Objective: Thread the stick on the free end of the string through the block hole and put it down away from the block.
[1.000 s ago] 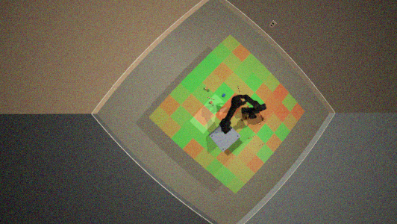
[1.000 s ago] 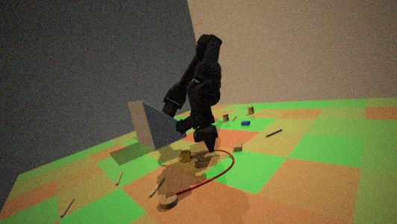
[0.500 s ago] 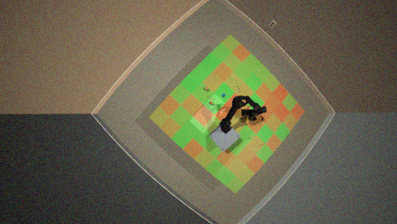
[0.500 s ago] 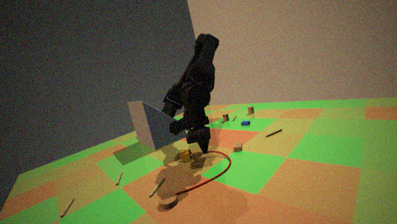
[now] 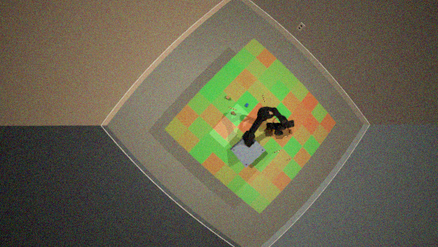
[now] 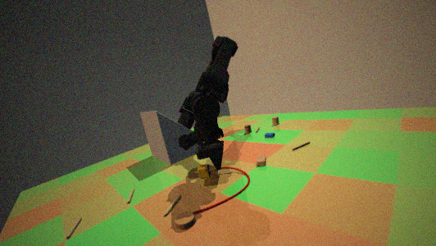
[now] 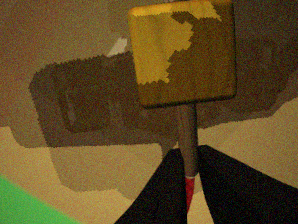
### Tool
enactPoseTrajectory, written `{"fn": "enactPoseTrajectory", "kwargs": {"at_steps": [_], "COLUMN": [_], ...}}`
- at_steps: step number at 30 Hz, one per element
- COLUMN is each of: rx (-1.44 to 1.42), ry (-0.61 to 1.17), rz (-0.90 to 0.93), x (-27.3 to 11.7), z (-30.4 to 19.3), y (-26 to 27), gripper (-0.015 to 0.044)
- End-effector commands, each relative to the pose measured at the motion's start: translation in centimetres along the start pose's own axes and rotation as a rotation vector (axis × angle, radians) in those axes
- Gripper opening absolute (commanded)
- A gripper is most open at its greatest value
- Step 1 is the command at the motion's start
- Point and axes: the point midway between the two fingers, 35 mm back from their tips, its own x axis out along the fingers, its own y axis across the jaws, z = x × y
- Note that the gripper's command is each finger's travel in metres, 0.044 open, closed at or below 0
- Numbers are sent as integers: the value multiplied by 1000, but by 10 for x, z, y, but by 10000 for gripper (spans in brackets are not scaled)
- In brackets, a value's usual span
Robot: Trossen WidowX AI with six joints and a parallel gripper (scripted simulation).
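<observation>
The tool (image 7: pixel 188 156) is gripping the stick (image 7: pixel 187 130) at lower center, its far end meeting the yellow block (image 7: pixel 185 55) above.

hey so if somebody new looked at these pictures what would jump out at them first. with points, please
Probably the black robot arm (image 5: pixel 260 119) (image 6: pixel 208 94), rising over the green and orange checkered table (image 5: pixel 230 76) (image 6: pixel 352 201). Next, the bright red string (image 6: pixel 248 180) (image 7: pixel 189 192), curving from beside the arm's tool (image 6: pixel 218 166) (image 7: pixel 188 156) to a round wooden button (image 6: pixel 184 221) in the exterior view's foreground.
</observation>
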Motion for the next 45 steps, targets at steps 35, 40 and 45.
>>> {"fn": "enactPoseTrajectory", "kwargs": {"at_steps": [35, 40, 45], "rx": [-54, -503, -970], "ry": [-1, -8, -16], "rz": [8, 7, 2], "x": [-75, -76, -77], "z": [13, 21, 30], "y": [2, 3, 3], "gripper": [124, 124, 124]}}
